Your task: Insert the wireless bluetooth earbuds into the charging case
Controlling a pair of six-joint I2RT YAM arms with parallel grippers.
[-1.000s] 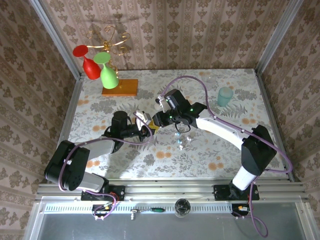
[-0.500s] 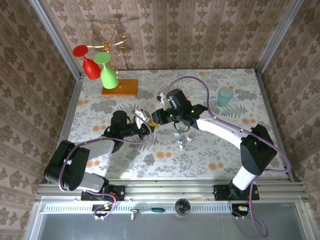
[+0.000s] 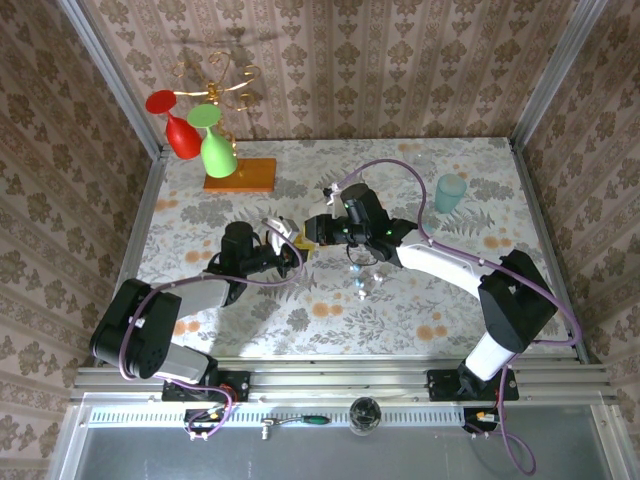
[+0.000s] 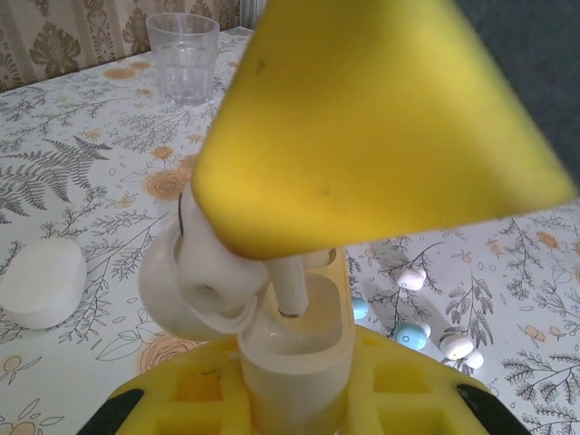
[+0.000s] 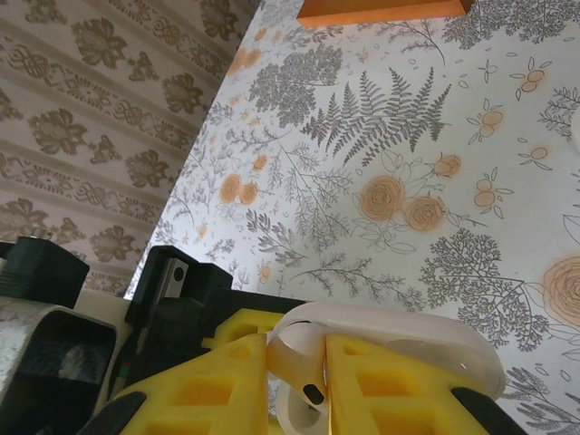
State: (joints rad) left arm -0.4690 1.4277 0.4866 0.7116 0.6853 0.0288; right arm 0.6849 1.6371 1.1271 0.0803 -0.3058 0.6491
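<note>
Your charging case point(image 4: 294, 353) sits lid-open in the left gripper point(image 4: 294, 385), whose fingers are clamped on its sides. One earbud point(image 4: 290, 288) stands stem-down at the case's well, pinched by the right gripper point(image 5: 296, 353). It looks not fully seated, and it is not yet released. You cannot tell whether the other one is already inside. Left of the case lies one white pebble point(image 4: 41, 283), beyond it stands one cup point(image 4: 184, 56), and to its right lie at least four small white and blue pieces point(image 4: 412, 333).

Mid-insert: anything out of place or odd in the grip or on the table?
Nothing spilled or damaged. The right fingers pinch an earbud at the open charging case held by the left fingers. The only oddity: small white and light-blue pieces lie loose on the table.
</note>
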